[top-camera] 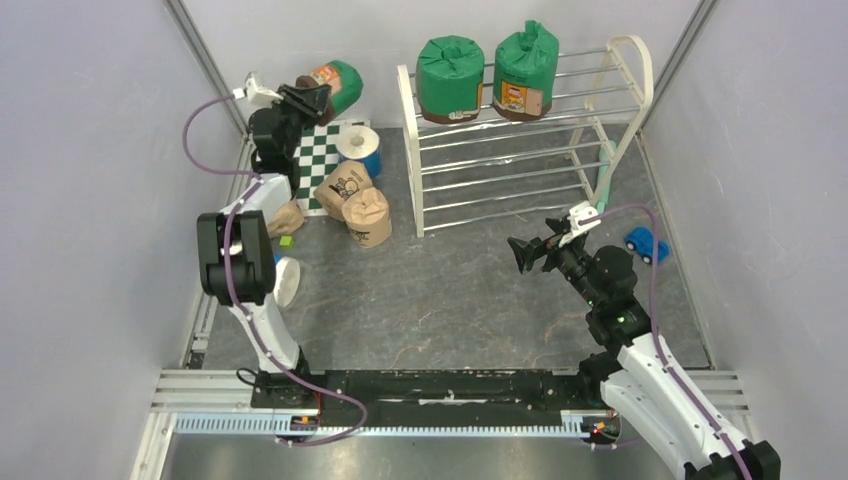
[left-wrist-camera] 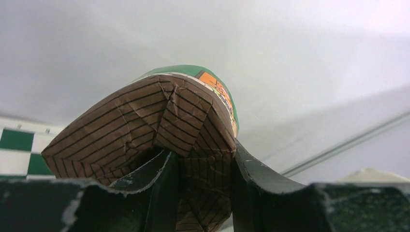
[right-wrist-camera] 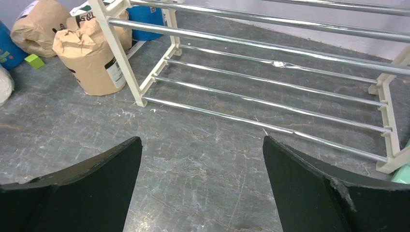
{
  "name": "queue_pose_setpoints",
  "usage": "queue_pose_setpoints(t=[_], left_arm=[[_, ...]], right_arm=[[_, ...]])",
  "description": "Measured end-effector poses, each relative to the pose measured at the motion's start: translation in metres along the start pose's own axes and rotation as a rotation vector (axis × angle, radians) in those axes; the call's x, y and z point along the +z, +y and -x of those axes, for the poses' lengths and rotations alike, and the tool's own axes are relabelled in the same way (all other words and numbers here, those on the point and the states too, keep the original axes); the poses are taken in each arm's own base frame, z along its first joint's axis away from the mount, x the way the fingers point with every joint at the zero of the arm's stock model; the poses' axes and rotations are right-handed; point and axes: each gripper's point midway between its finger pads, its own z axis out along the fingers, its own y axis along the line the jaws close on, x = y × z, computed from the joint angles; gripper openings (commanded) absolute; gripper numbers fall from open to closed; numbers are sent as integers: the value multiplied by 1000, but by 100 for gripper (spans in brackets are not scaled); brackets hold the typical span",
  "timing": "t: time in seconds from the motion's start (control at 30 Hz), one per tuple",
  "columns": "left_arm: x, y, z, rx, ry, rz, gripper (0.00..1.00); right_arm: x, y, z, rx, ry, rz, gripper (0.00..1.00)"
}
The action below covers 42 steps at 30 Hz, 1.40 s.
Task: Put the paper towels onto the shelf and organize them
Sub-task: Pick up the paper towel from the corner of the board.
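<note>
Closest to the lens in the left wrist view, the left jaws are pinched onto the brown, pleated end of a green roll (left-wrist-camera: 159, 121). The folded paper is squeezed between the black fingers (left-wrist-camera: 159, 188), and the jaws are closed most of the way, stopped by the wrapper.

From above, the left arm (top-camera: 238, 262) reaches into the far left corner. The roll looks carried clear of the worktop (top-camera: 450, 300), over the far edge of the checkered mat (top-camera: 325, 165). Its long axis runs away from the jaws toward the right, green top leading, so it already points at the shelf (top-camera: 520, 160).

On the mat stands a white-and-blue roll (top-camera: 358, 148). At the mat's near edge a tan roll (top-camera: 343, 186) sits with a second tan roll (top-camera: 369, 219) just beside it.

Farther right, the shelf's top tier carries two green rolls (top-camera: 450, 78), upright and side by side toward its left end. The rods to their right are bare, and so are the lower tiers. That bare stretch lies beyond the shelved pair as seen from the left jaws, so I judge the roll must go rightward, over or past them.

The right arm (top-camera: 610, 290) is nearer that end. The right jaws are spread wide with nothing between them, well above the worktop before the lower tiers. A blue toy car (top-camera: 646, 243) lies just beyond.
</note>
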Motion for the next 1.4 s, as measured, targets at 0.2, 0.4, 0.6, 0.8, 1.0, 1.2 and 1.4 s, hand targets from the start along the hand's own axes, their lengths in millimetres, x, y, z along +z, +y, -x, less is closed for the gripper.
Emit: queue_pose_setpoints(t=[0.2,0.4,0.6,0.8,1.0,1.2,1.4], left_arm=[[-42,-95,12,238,-32,-117,35],[-97,-120,27,375,-43,-88,35],[-165,-138,38,426,-61,-75,35],[-241,-156,28,449,-27,-113,36],[-304,-167,-3,440,47,-220,36],[-337,-175,-52,352,203,-357,36],[-356,-179,-91,209,343,-463,36]], right_arm=[[-4,4,6,-4,-20,21,98],[-4,11,4,-1,-13,61,98],[0,27,-1,25,6,148,99],[3,49,8,66,-9,258,99],[7,84,36,102,-59,406,99],[11,135,55,131,-79,575,99],[15,155,62,198,-96,636,99]])
